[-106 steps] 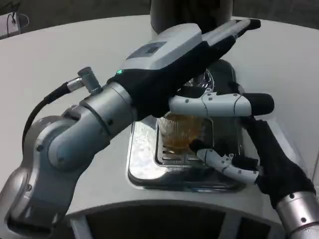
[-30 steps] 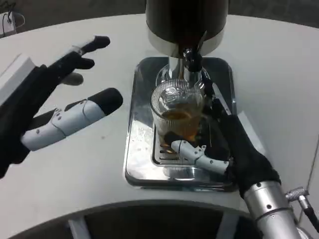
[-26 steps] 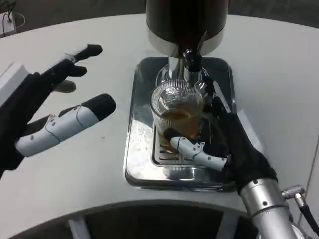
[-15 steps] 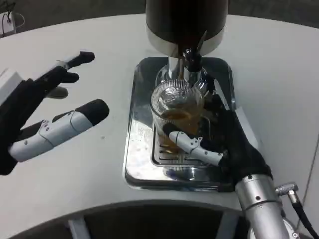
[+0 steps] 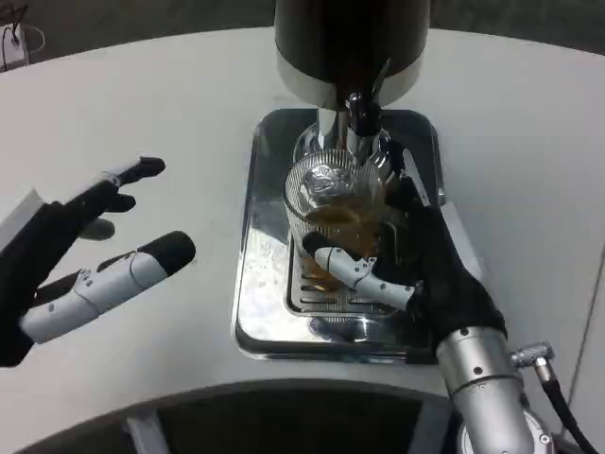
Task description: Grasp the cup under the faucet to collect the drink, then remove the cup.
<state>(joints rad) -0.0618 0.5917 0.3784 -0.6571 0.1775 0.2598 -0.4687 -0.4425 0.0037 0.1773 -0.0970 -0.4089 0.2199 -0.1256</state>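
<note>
Your ribbed clear glass cup [image 5: 336, 213], partly full of amber drink, stands on the slotted grate of the shiny chrome drip tray [image 5: 260, 293], directly below the small dark faucet [image 5: 359, 112] that juts from the tall dark cylindrical dispenser [image 5: 352, 43]; the spout hangs just above the cup's rim, so it crowds the space over the glass; your right hand [image 5: 421, 274] is open around the cup from the right side, its black palm against the glass wall and a white-and-black finger [image 5: 354, 270] curled across the front of the cup near its base, but the hand has not yet closed on the cup where it stands on the grate; whether the fingers behind the glass touch it you cannot tell, since the cup and the dispenser's base hide them; the silver right forearm [image 5: 482, 388] rises from the lower right edge over the tray's front corner; your left hand [image 5: 80, 255] hovers over the white round table [image 5: 142, 113] well to the left of the tray, fingers spread apart and holding nothing; a thin cable loop [image 5: 19, 33] lies at the far left edge of the table.
</note>
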